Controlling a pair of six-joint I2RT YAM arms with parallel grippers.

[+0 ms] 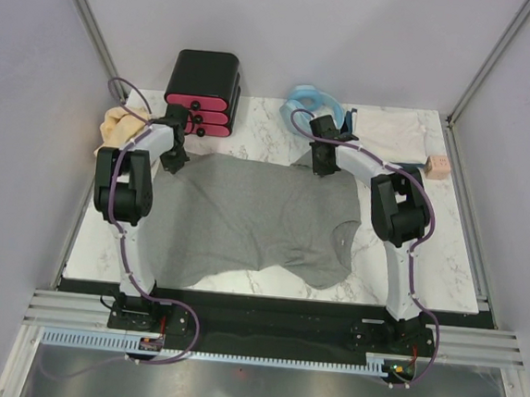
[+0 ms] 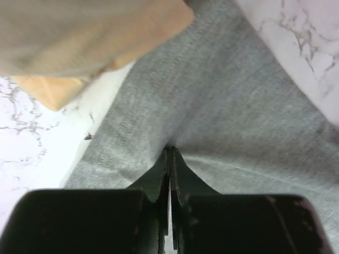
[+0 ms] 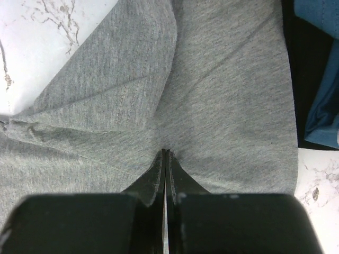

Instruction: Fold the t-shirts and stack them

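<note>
1. Pinches the far left edge of the heather-grey t-shirt with the left gripper, fingers pressed together on a pucker of cloth.
2. Clamps the far right edge of the same shirt with the right gripper, jaws likewise closed tight on the fabric.
3. Leaves the grey shirt spread across the middle of the marble table, collar toward the right.
4. Shows a tan-yellow t-shirt bunched at the far left, a whitish t-shirt at the far right.
5. Places a black box with pink drawers and a light-blue coiled hose along the back.
</note>
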